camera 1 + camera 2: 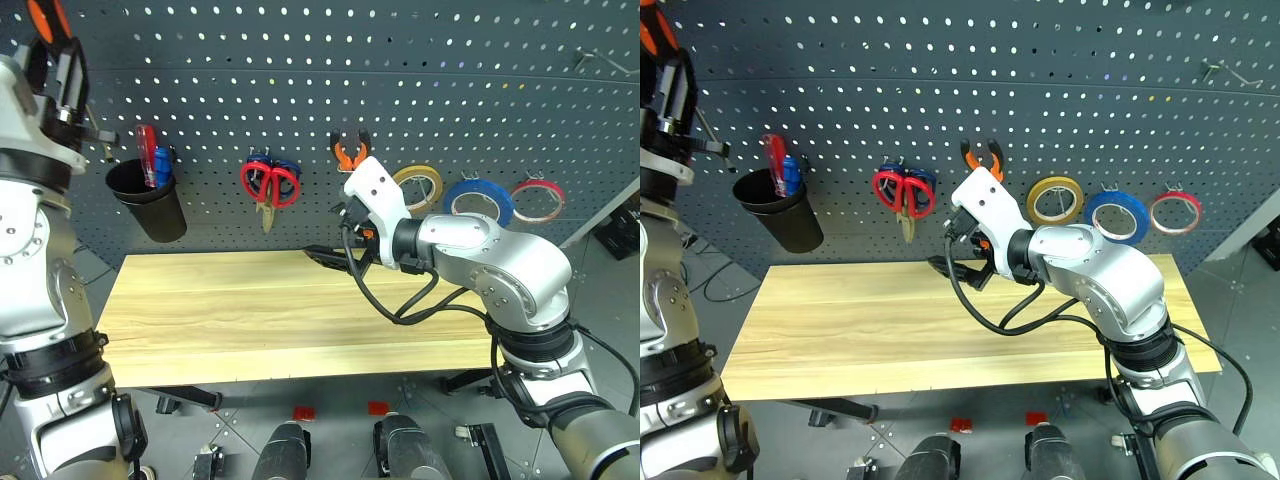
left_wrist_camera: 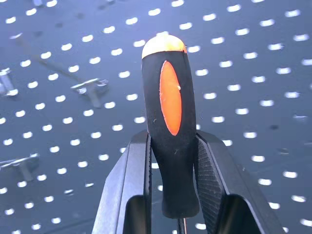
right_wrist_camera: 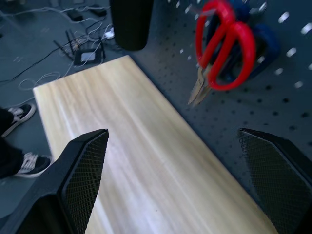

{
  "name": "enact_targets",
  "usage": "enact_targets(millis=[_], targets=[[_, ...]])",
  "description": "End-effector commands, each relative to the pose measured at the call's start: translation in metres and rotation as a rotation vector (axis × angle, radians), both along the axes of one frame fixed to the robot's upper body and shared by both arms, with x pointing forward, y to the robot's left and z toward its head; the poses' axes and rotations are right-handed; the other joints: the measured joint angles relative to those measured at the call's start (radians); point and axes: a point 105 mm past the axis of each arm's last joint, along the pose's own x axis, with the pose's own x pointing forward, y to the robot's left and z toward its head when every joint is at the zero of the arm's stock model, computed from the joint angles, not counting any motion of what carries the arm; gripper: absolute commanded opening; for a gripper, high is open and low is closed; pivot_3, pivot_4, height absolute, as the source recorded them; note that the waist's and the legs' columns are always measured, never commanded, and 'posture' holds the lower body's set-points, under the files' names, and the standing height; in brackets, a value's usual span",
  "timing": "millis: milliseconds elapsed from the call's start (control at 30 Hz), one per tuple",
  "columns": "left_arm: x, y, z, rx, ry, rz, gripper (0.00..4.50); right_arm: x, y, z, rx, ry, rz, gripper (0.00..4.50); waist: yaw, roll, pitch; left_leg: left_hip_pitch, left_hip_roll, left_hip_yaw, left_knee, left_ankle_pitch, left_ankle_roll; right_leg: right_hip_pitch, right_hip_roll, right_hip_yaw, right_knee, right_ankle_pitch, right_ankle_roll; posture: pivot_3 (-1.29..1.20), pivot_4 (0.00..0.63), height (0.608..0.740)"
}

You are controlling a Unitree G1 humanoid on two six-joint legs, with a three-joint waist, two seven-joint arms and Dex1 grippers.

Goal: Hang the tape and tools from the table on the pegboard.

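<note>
My left gripper (image 1: 60, 58) is raised at the far left, close to the dark grey pegboard (image 1: 300, 90). It is shut on the screwdriver's (image 2: 170, 117) black-and-orange handle, which points up at the holes. On the pegboard hang the red-handled scissors (image 1: 270, 184), the orange-and-black pliers (image 1: 349, 152) and the blue tape (image 1: 480, 201). My right gripper (image 1: 335, 258) hovers over the back edge of the wooden table (image 1: 250, 310), below the pliers. It is wide open with nothing between its fingers (image 3: 83, 170).
A black cup (image 1: 148, 205) on the pegboard holds a red and a blue screwdriver. A yellow roll (image 1: 420, 185) and a thin red ring (image 1: 538, 200) flank the blue tape. Bare metal hooks (image 2: 90, 87) stick out near my left gripper. Cables and a person's shoes (image 3: 17, 114) lie on the floor.
</note>
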Motion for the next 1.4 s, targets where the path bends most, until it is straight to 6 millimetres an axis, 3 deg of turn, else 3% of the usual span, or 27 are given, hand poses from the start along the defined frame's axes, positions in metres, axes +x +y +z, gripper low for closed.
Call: enact_targets(millis=[33, 300, 800, 967, 1133, 1233, 1400], targets=[[0.008, 0.0, -0.002, 0.002, -0.015, -0.008, 0.88, 0.0, 0.003, 0.027, 0.077, -0.072, -0.003, 4.5, -0.003, -0.001, -0.007, 0.0, 0.0, 0.0, 0.0, 0.0, 0.0, 0.0, 0.0, 0.0, 0.0, 0.0, 0.0, 0.01, 0.065, 0.74], [0.018, 0.002, -0.027, 0.001, 0.027, 0.002, 0.88, -0.008, 0.008, 0.056, 0.236, -0.101, 0.061, 4.5, -0.015, -0.004, -0.021, 0.0, 0.0, -0.002, 0.0, 0.0, 0.0, 0.0, 0.0, 0.0, 0.0, 0.0, 0.0, -0.01, 0.068, 0.74], [0.021, 0.011, -0.047, -0.013, 0.058, 0.059, 0.88, -0.023, 0.021, 0.069, 0.303, -0.161, 0.17, 4.5, -0.046, -0.004, -0.038, 0.0, 0.001, -0.003, 0.001, 0.0, 0.0, 0.0, -0.001, 0.0, 0.002, 0.0, 0.0, -0.01, 0.067, 0.74], [0.015, 0.011, -0.056, -0.042, 0.061, 0.068, 2.41, -0.028, 0.024, 0.066, 0.3, -0.161, 0.205, 4.5, -0.051, -0.003, -0.049, 0.001, 0.001, -0.003, 0.001, 0.0, 0.0, 0.0, -0.002, 0.001, 0.002, 0.0, 0.0, 0.0, 0.061, 0.74], [0.003, 0.012, -0.049, -0.053, 0.018, 0.128, 3.91, -0.025, 0.022, 0.063, 0.292, -0.162, 0.199, 4.5, -0.05, -0.004, -0.054, 0.001, 0.001, -0.004, 0.001, 0.0, 0.0, 0.001, -0.003, 0.001, 0.002, 0.0, 0.0, 0.01, 0.054, 0.74], [-0.006, 0.011, -0.041, -0.095, 0.007, 0.149, 3.91, -0.024, 0.019, 0.06, 0.287, -0.165, 0.195, 4.5, -0.05, -0.005, -0.06, 0.001, 0.001, -0.004, 0.001, 0.0, 0.0, 0.001, -0.003, 0.001, 0.002, 0.0, 0.0, 0.03, 0.048, 0.74], [-0.006, -0.015, -0.058, -0.169, 0.181, 0.06, 3.91, -0.018, 0.002, 0.051, 0.297, -0.177, 0.14, 4.5, -0.045, -0.004, -0.082, 0.001, 0.0, -0.005, 0.001, 0.0, 0.0, 0.002, -0.003, 0.001, 0.002, 0.0, 0.0, 0.08, 0.037, 0.74]])
